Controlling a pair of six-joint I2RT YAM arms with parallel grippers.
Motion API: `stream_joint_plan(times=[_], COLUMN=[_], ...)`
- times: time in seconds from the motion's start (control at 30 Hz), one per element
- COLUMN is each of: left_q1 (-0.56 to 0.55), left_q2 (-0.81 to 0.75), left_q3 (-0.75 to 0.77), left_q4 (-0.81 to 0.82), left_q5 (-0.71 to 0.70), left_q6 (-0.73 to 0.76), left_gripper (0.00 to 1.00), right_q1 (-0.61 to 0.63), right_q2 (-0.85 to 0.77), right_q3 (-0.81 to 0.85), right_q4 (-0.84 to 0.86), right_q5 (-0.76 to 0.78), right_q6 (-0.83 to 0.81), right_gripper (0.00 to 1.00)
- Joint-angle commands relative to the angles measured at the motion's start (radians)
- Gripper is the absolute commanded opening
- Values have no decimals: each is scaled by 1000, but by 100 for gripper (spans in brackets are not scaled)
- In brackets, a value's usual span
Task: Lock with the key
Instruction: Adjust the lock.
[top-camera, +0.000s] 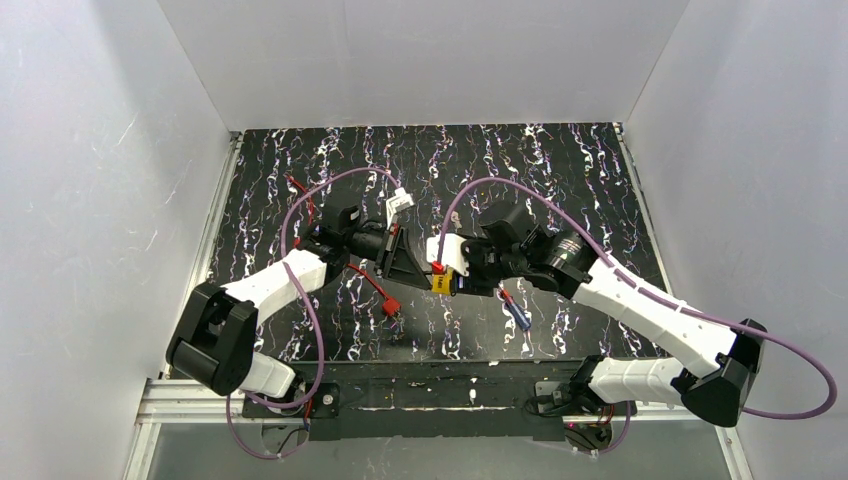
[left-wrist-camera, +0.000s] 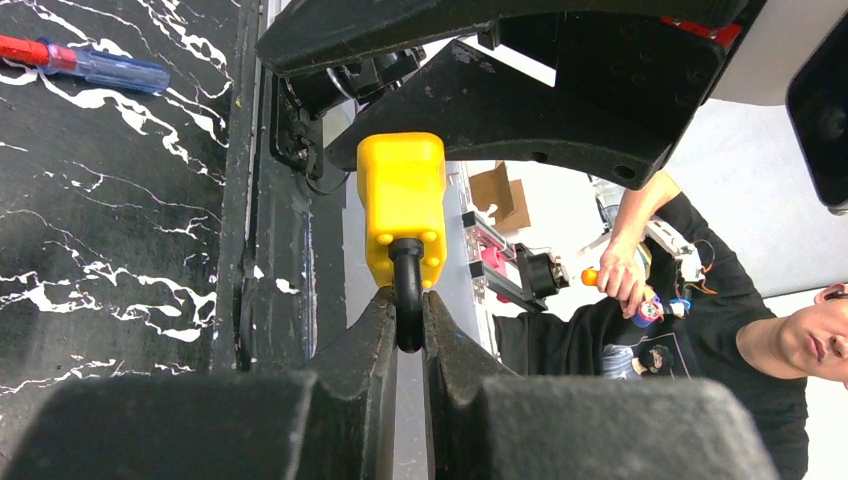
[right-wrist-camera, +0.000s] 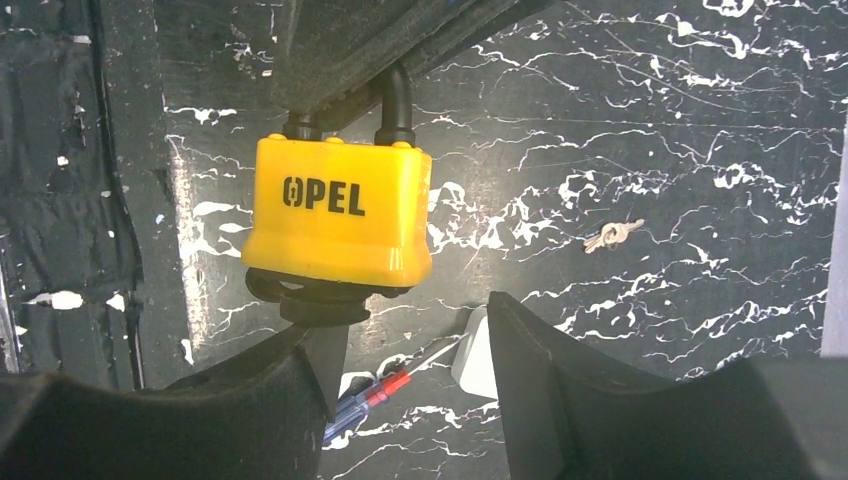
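Pinching the black shackle (left-wrist-camera: 405, 270) of the yellow padlock (right-wrist-camera: 340, 220) btwn its two dark, matte, wedge-shaped fingers, the left pincer (left-wrist-camera: 407, 310) is clenched tight on that curved bar. The finger tips close in on either side w/ barely a slit left. The lock hangs off that grip in mid-air above the surface (top-camera: 560, 180), approx centre of the top view, btwn the two arms.

Lock body is a chunky block w/ rounded corners and a smooth, glossy plastic-looking shell. "OPEL" is printed in black on its face, and small raised studs run along the shackle edge. Both shackle legs enter the body.

At the end opposite the shackle, a black disc-shaped piece (right-wrist-camera: 318, 303) sticks out of the lock's underside. Prob a cap on its base, can't say for sure. The right pincer (right-wrist-camera: 415, 335) faces that end, released: its thick black fingers stand apart w/ a clear gap and nothing spanning them. One finger tip lies just beside the disc; touching or not, can't tell.

Surface is flat black w/ white marble-like streaks. Lying on it are a screwdriver (right-wrist-camera: 365, 400) w/ clear blue handle & red collar, near the right arm, and a small silvery metal bit (right-wrist-camera: 613, 236), well apart from the lock. Lilac cables (top-camera: 330, 190) loop over both arms.
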Motion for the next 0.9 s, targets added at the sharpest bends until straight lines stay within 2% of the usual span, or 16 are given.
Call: stream_joint_plan(times=[0.0,0.43,0.87], left_q1=[-68,-73,-90], left_q2=[-12,-10,42], left_q3=[-3,4,7], left_q4=[14,9,13], left_q5=[43,54,27], left_q6=[21,14,14], left_gripper=[0,0,0], right_q1=[8,7,7], right_q2=[21,0,-25], right_q3=[2,-73,20], right_q4=[246,302,370], right_q5=[-11,7,-173], right_q6=[17,35,160], right_gripper=[60,58,59])
